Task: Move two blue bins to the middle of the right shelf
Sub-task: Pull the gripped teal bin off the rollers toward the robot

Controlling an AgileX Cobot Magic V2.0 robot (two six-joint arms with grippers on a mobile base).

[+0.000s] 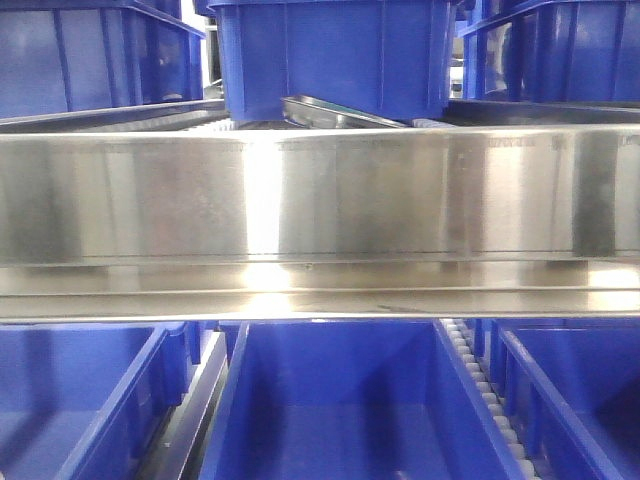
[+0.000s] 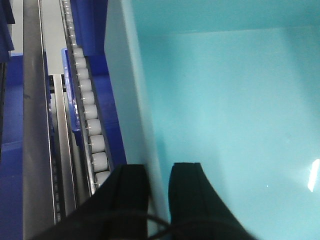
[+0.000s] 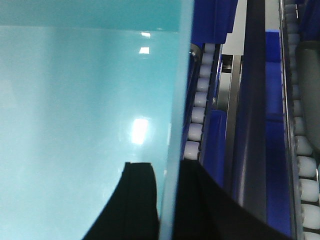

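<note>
Black left gripper [image 2: 159, 172] clamps the pale cyan bin [image 2: 225, 125] by its wall at bottom centre; right gripper [image 3: 167, 170] pinches the bin's wall likewise. White roller tracks [image 2: 87, 110] run beside it, up-frame. Front view: steel shelf rail [image 1: 320, 190] mid-frame, royal-blue bins [image 1: 330, 400] above and below.

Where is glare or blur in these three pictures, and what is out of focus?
Front view: a bright vertical glare band on the steel rail, the whole picture slightly soft. Left wrist view: the pale bin evenly lit, one small glint at the right edge, the dark left hand blurred. Right wrist view: white reflections inside the bin, the right hand black and without detail.
</note>
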